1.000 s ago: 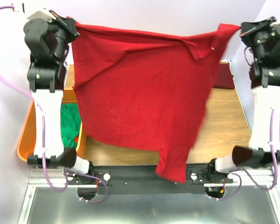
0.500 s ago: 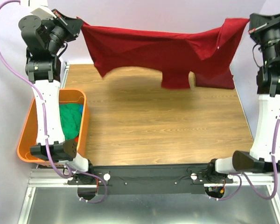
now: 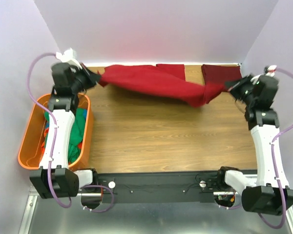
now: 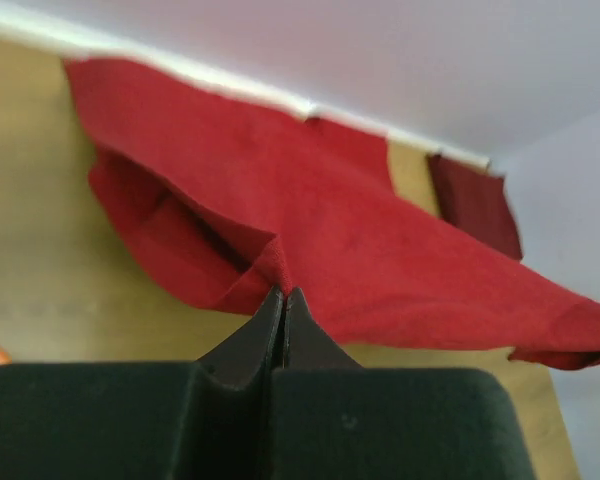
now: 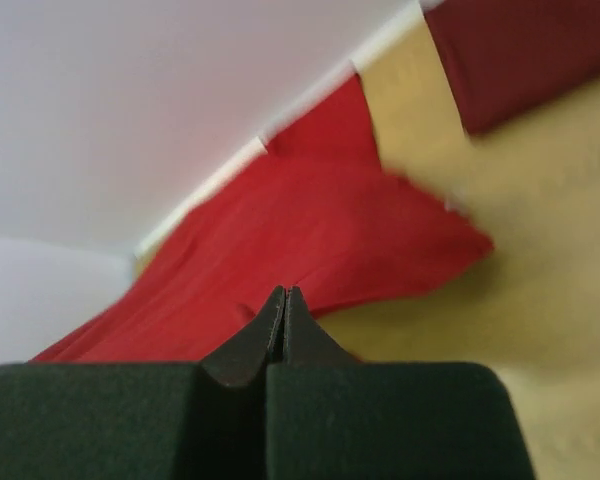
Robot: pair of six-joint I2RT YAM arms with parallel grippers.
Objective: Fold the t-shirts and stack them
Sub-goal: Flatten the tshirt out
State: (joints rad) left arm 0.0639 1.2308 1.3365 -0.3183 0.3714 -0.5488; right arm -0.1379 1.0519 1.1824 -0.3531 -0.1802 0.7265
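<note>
— Left claw [image 3: 94, 78] and right claw [image 3: 230, 86] are each pinched on an end of the bright red cloth t-shirt [image 3: 156, 82], slung along the far edge.
— Risk?
— Creases may be set by its sagging middle; the folded dark maroon t-shirt [image 3: 218, 72] beside it could be dragged.
— Surroundings?
— Wood-grain tabletop [image 3: 161, 139], lilac walls [image 3: 161, 29], orange plastic tub [image 3: 24, 142] at left.

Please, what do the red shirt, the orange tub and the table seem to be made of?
Red shirt: soft matte cloth, probably a cotton knit; it sags and creases loosely.
Tub: likely plastic; its colour is even, and the wall is smooth and rounded.
Table: wood or wood-look laminate; grain lines show, with low sheen.
</note>
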